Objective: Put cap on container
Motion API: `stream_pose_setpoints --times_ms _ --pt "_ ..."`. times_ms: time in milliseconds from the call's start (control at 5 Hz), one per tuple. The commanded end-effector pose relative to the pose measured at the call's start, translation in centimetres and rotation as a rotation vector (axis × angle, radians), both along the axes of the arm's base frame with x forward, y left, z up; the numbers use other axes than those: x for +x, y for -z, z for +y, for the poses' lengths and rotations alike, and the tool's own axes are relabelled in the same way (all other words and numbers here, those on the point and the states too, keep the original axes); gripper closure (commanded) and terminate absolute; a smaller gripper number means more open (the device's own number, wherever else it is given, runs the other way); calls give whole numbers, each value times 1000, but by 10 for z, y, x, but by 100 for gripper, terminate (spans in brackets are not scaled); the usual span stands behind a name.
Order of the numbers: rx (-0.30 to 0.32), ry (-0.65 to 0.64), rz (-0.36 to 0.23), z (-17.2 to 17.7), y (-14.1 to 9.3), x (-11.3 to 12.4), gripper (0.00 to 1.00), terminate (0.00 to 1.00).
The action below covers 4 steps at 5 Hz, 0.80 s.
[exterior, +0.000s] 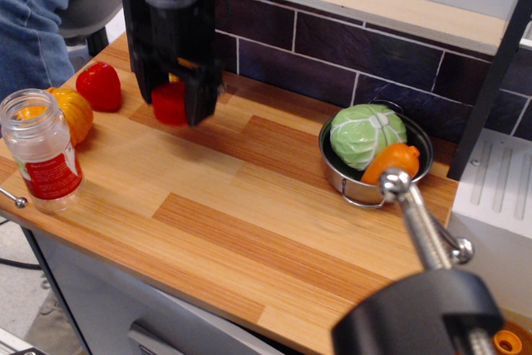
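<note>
My black gripper (171,106) is shut on the red cap (169,104) and holds it lifted a little above the wooden counter (249,197), at the back left. The cap shows between the two fingers. The container (43,149), a clear jar with an open threaded neck and a red-and-white label, stands upright at the counter's front left corner, well to the left of and nearer than the gripper.
A red pepper toy (100,86) and an orange pumpkin toy (73,114) lie behind the jar. A steel bowl (359,189) with a cabbage (367,135) and a carrot stands at the right. A dark clamp knob (424,288) fills the front right. A tiled wall backs the counter.
</note>
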<state>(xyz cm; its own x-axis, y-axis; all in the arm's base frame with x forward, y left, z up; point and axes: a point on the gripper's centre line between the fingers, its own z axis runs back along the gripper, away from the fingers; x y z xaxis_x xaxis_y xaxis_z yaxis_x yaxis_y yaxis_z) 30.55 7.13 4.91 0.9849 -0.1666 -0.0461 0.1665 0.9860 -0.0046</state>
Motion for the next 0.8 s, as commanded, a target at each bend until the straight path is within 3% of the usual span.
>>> stream_pose_setpoints --times_ms 0,400,600 --pt "47 135 6 26 -73 -30 100 0" --pt "125 257 11 51 -81 -68 100 0" --pt "63 269 23 68 -83 -79 100 0"
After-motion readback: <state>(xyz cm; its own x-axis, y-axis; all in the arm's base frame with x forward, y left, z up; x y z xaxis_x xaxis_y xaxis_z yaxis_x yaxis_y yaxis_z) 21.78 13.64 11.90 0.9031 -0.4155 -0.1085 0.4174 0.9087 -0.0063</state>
